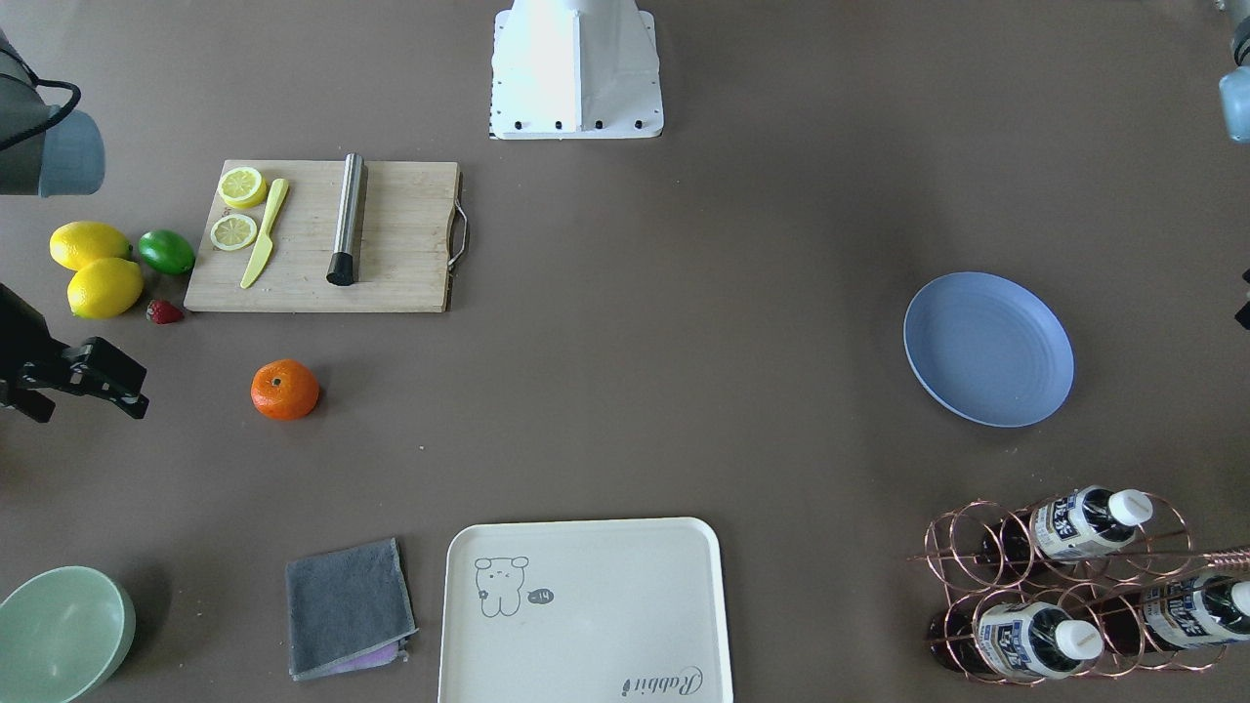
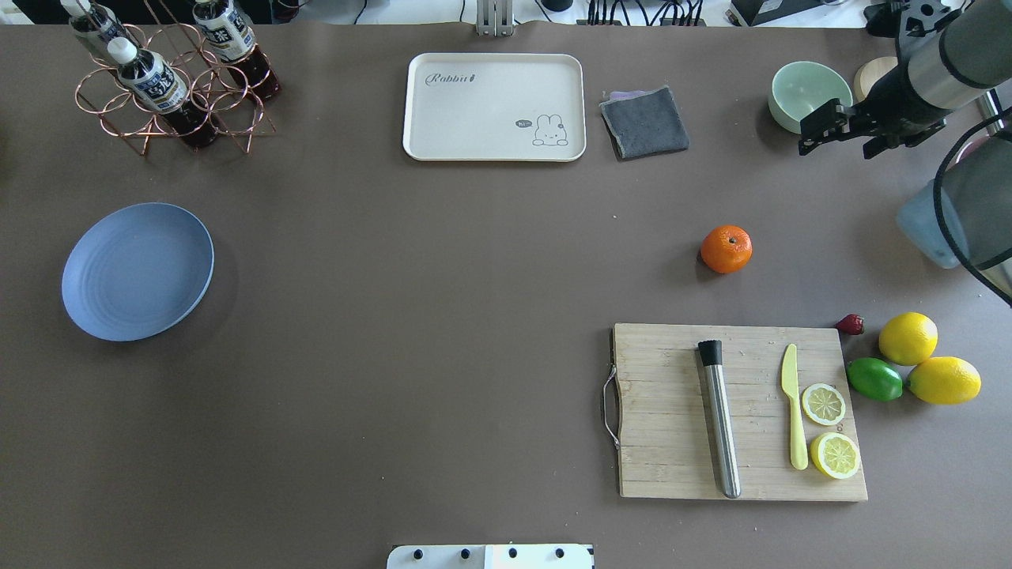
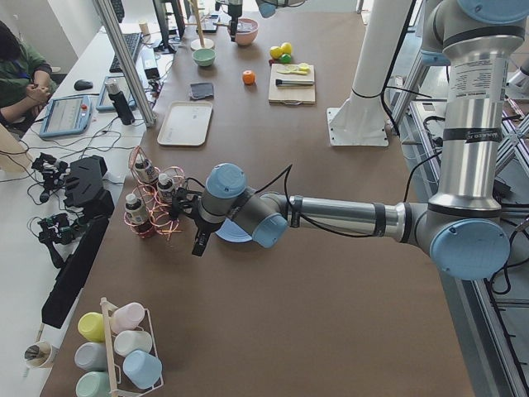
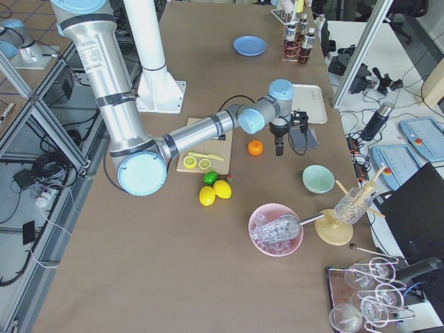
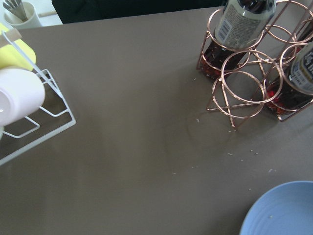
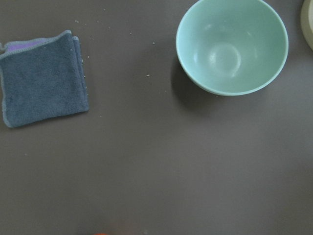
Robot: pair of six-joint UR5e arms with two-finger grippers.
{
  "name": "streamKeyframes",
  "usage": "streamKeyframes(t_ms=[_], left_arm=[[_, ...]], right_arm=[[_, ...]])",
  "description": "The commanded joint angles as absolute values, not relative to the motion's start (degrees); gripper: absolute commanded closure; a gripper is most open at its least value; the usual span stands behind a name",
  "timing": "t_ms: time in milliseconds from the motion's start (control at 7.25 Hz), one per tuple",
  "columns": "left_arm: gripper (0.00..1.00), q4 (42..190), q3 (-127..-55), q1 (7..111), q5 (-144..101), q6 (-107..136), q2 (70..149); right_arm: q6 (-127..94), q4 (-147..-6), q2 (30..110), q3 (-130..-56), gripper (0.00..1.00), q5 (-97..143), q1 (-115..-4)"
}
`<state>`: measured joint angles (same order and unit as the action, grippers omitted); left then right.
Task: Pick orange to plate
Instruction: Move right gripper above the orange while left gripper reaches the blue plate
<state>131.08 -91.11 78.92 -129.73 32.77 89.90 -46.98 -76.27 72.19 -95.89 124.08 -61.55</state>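
Note:
The orange [image 2: 726, 249] lies on the brown table just beyond the cutting board, and also shows as the orange [image 1: 284, 390]. Far across the table rests the blue plate [image 2: 138, 270], holding nothing. My right gripper [image 2: 842, 134] hangs above the table between the orange and the mint bowl, apart from the fruit, and looks open and holds nothing. Its wrist view shows only a sliver of the orange [image 6: 100, 234] at the bottom edge. My left gripper [image 3: 198, 244] hovers near the plate's rim [image 5: 283, 210]; it is open.
A wooden cutting board [image 2: 672, 411] carries a steel cylinder, a yellow knife and lemon halves. Two lemons [image 2: 909, 338], a lime and a strawberry lie beside it. A mint bowl [image 2: 806, 91], grey cloth [image 2: 644, 122], cream tray [image 2: 494, 107] and copper bottle rack [image 2: 170, 87] line the far edge.

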Motion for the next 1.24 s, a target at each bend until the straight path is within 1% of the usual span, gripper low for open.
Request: streamKeyframes(t_ms=[0, 138, 276, 552, 1103], left_arm=[[0.02, 144.6, -83.5, 72.0, -128.9, 45.9, 90.5], [0.02, 148.9, -81.0, 70.1, -126.1, 46.9, 90.5], [0.02, 150.5, -80.3, 67.6, -124.5, 48.8, 90.5], [0.02, 150.9, -80.1, 63.7, -119.7, 50.7, 90.4], [0.04, 152.5, -78.2, 57.1, -118.6, 51.3, 90.6]], right_arm=[[-54.9, -72.2, 72.0, -96.4, 0.0, 120.4, -56.2], [-54.9, -72.2, 72.1, -96.4, 0.0, 119.9, -55.4], [-57.3, -72.1, 72.2, -96.7, 0.0, 118.7, -54.5], [-58.8, -72.1, 72.2, -96.7, 0.0, 114.6, -50.7], [-59.3, -72.1, 72.2, -96.5, 0.0, 114.6, -49.0]])
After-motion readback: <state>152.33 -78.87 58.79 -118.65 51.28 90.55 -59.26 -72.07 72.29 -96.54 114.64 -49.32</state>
